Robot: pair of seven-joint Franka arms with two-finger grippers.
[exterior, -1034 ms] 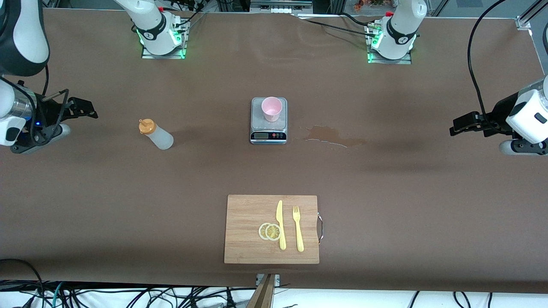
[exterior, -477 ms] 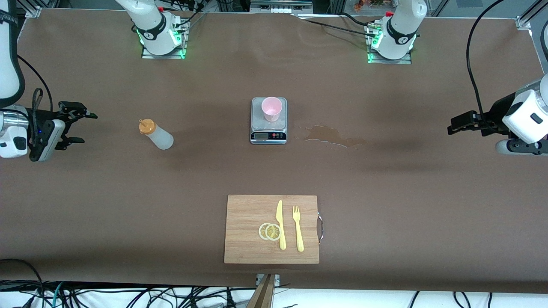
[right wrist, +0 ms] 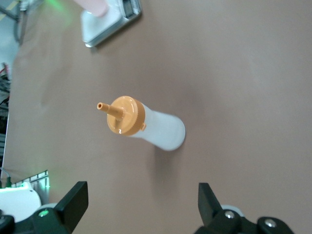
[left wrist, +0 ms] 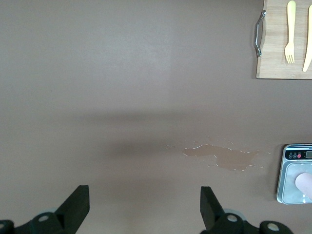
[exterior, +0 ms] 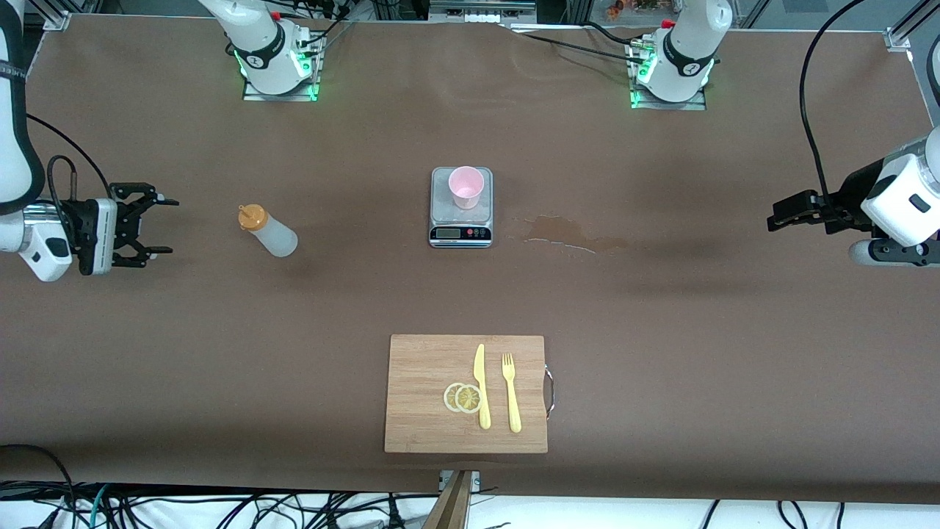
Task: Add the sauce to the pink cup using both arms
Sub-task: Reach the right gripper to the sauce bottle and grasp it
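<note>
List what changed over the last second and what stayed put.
The right gripper turned to face the sauce bottle and edged toward it, fingers open, holding nothing. The left gripper barely shifted and waits at its end of the table. Bottle, pink cup and scale stayed put.

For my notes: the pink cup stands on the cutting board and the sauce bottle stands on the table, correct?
Not quite. The front view shows the pink cup standing on the kitchen scale, not on the cutting board. The sauce bottle does stand on the table.
</note>
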